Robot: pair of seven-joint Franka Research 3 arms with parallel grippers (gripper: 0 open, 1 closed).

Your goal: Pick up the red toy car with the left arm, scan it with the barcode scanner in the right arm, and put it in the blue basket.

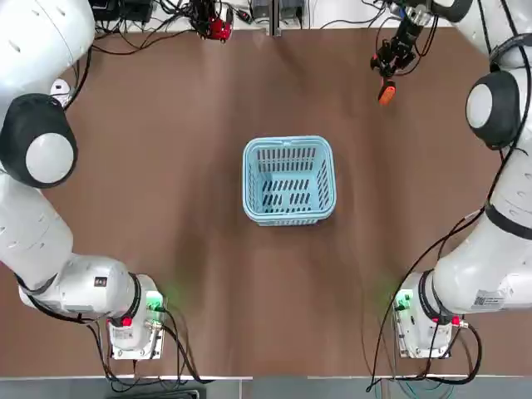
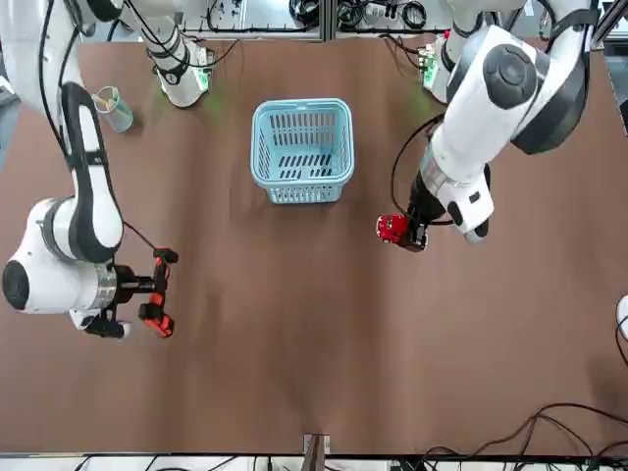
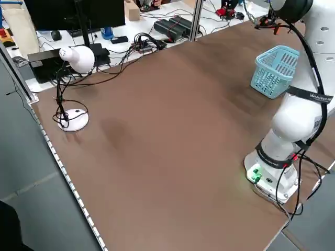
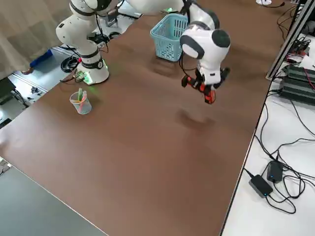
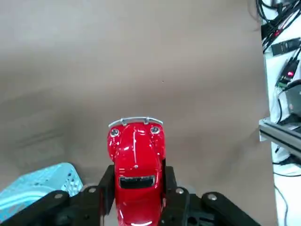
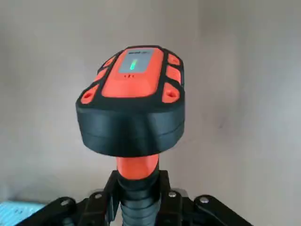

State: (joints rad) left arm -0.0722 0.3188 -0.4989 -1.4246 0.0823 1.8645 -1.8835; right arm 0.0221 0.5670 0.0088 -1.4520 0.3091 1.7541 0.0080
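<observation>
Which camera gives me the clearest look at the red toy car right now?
The left wrist view: the red toy car fills the frame, clamped between the left gripper fingers. The front view shows it small, held above the table; the top view catches it at the far edge; the left side view shows only a red speck. The other views don't show it.

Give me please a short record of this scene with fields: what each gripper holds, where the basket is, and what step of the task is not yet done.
left gripper: left gripper shut on the red toy car, held above the table
right gripper: right gripper shut on the barcode scanner, gripped by its orange handle
basket: blue basket at mid-table between the two arms, nothing visible inside
car and scanner: well apart, on opposite sides of the table
not yet done: car not yet in the basket
</observation>
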